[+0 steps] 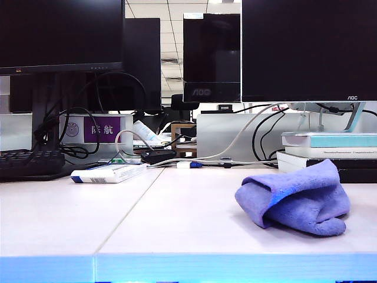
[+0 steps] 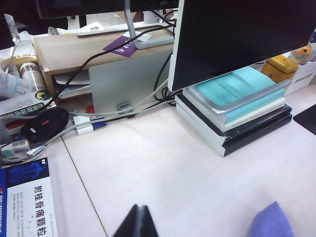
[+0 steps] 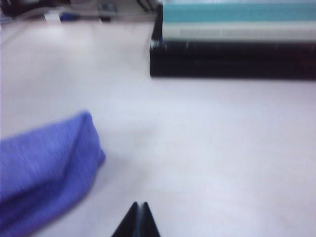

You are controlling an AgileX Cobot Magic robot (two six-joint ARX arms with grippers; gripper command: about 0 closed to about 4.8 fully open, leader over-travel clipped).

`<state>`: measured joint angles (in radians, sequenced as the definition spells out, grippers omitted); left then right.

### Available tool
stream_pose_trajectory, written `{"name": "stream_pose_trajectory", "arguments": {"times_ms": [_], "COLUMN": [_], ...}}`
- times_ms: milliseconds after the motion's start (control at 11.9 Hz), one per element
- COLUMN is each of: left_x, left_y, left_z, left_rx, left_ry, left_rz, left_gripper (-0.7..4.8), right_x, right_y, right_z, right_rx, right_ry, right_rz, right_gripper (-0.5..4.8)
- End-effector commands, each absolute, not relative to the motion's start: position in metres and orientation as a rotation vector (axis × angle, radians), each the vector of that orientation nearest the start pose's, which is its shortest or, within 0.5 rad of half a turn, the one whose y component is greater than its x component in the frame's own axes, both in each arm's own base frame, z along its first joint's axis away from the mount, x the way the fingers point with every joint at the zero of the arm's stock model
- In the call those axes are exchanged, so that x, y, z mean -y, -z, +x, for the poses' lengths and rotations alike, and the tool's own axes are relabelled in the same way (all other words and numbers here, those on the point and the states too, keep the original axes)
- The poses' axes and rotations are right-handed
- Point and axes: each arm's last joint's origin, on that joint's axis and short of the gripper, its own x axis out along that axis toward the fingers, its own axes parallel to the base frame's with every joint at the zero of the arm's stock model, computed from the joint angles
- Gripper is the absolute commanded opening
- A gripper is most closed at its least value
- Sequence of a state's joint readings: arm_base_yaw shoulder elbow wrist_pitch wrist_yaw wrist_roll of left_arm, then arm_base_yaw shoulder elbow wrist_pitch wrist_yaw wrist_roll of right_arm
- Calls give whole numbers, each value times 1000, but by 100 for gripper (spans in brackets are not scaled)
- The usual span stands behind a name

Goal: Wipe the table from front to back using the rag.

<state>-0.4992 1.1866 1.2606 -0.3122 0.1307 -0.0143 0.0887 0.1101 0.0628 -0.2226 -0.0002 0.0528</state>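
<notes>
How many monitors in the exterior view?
4. One monitor at the left, one behind it, one AOC at centre back, one AOC at the right above the books. More may be hidden behind these.

"AOC" on two monitors [image 1: 212, 91], "际航" on purple sign [image 1: 101, 129], "附桂骨痛颗粒" on box [image 2: 29, 207]

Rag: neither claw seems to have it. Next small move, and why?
Probably open the right claw and bring it over the rag. Its tips are shut with nothing between them, above bare table, and the rag lies loose just beside it. The left claw is shut too and looks farther from the cloth.
</notes>
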Motion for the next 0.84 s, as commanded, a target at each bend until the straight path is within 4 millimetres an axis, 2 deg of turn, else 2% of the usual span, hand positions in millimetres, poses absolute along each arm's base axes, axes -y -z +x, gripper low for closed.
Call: {"name": "stream_pose_trajectory", "arguments": {"times_ms": [84, 419, 839], "left_x": [125, 125, 124], "left_y": [-406, -406, -407], "left_z": [221, 221, 222], "left_rx": [-226, -227, -218], "left_ry": [630, 630, 611], "left_rz": [34, 34, 41], "left_gripper": [-5, -5, -3], "right_x": [-9, -9, -10], "right_y": [-143, -148, -149], "right_z": [98, 95, 95], "right_rx": [-271, -210, -199], "right_ry": [-88, -95, -121], "right_rz": [44, 126, 129], "right_gripper": [-5, -5, -5]}}
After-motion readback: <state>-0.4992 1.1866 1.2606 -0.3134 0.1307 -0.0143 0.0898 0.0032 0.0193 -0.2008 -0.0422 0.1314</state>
